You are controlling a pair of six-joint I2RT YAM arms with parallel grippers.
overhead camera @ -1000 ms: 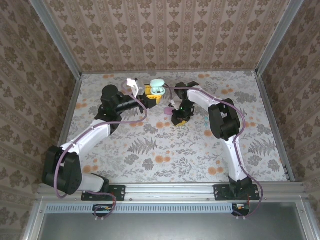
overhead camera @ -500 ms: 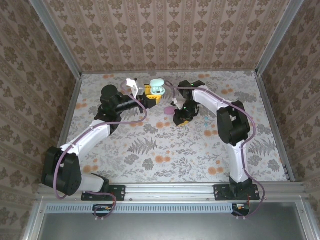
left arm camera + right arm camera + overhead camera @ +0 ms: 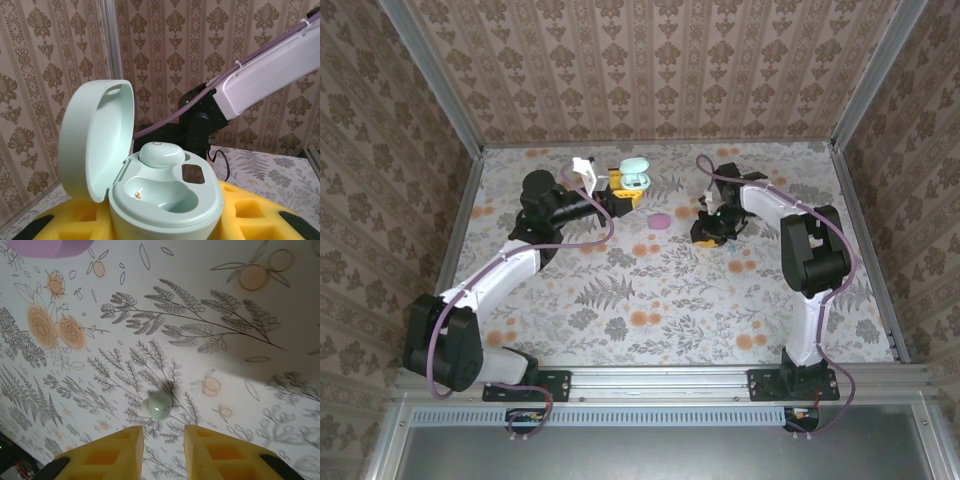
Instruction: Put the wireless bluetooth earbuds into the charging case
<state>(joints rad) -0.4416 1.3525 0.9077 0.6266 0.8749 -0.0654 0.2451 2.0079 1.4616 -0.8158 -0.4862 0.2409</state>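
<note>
My left gripper (image 3: 623, 192) is shut on the mint charging case (image 3: 165, 192), which it holds up at the back of the table with the lid open. One mint earbud (image 3: 161, 154) sits in the case's far slot, and the near slot (image 3: 160, 192) is empty. My right gripper (image 3: 163, 432) hangs over the table to the right of the case, open by a narrow gap with nothing between its yellow fingers (image 3: 112, 452). A second mint earbud (image 3: 160, 405) lies on the table just beyond those fingertips. In the top view the right gripper (image 3: 712, 232) points down at the tabletop.
A pink oval case (image 3: 660, 220) lies on the floral tabletop between the two grippers, and its edge (image 3: 45, 246) shows in the right wrist view. Patterned walls (image 3: 650, 70) enclose the table at the back and on both sides.
The right arm has swung right, away from the held case and the pink case, and now hangs over the loose earbud. Its jaws have narrowed slightly. The left arm has not moved.
</note>
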